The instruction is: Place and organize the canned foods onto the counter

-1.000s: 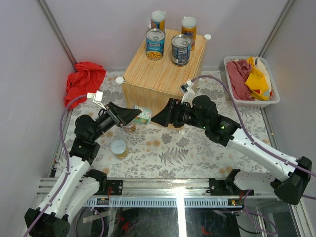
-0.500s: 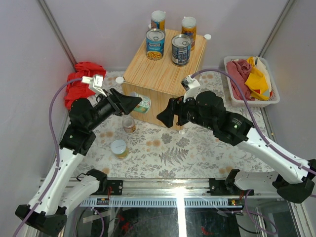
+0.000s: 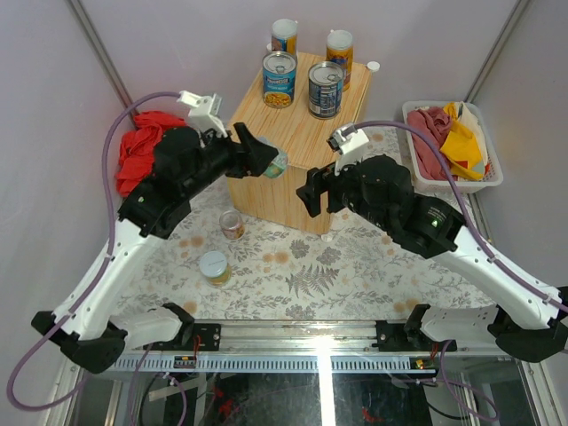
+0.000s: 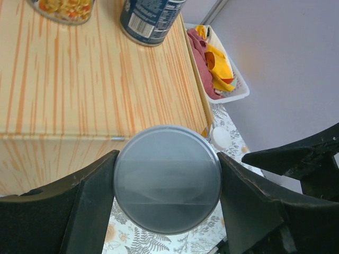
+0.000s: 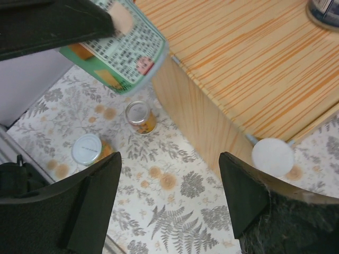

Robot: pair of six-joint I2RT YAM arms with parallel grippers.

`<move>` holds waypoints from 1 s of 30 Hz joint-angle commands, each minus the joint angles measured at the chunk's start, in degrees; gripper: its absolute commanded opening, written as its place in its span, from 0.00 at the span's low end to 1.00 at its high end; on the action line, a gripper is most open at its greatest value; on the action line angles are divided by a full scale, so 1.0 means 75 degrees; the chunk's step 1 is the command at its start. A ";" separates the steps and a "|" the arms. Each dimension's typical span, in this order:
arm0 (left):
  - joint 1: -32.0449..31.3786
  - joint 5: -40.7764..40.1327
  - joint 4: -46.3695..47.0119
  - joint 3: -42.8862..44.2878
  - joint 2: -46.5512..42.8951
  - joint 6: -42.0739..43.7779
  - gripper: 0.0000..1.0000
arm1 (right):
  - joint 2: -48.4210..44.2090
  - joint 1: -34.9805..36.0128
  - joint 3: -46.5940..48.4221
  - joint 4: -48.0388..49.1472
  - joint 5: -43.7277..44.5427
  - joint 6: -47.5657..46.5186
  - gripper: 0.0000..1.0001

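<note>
My left gripper [image 3: 269, 157] is shut on a short green-labelled can [image 3: 278, 164], held in the air at the front left edge of the wooden counter [image 3: 293, 133]. In the left wrist view its silver lid [image 4: 167, 178] fills the space between my fingers. Two tall orange-blue cans [image 3: 284, 37] and two wide blue-labelled cans [image 3: 325, 89] stand at the back of the counter. Two short cans [image 3: 232, 224] [image 3: 214, 267] stand on the floral mat. My right gripper [image 3: 312, 195] is open and empty in front of the counter, and its view shows the held can [image 5: 119, 50].
A white basket of cloths [image 3: 453, 146] stands at the right. A red cloth [image 3: 149, 146] lies at the left wall. White round caps [image 5: 272, 157] sit at the counter's corners. The front half of the countertop [image 4: 69, 90] is bare wood.
My left arm has lifted the green-labelled can up and back to the counter's front left edge. My right gripper has risen and stayed open.
</note>
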 commanded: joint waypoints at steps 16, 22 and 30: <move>-0.1646 -0.2267 -0.2394 0.5706 0.3759 0.2027 0.13 | 0.0252 -0.0164 0.0220 0.1586 0.1335 -0.2183 0.84; -0.1671 -0.2467 -0.2896 0.6808 0.4658 0.2344 0.13 | 0.0012 -0.0656 -0.0062 0.1570 0.1074 -0.1923 0.84; -0.1681 -0.2769 -0.3060 0.7111 0.5260 0.2517 0.18 | -0.0049 -0.1117 -0.0496 0.1903 0.0761 -0.1740 0.86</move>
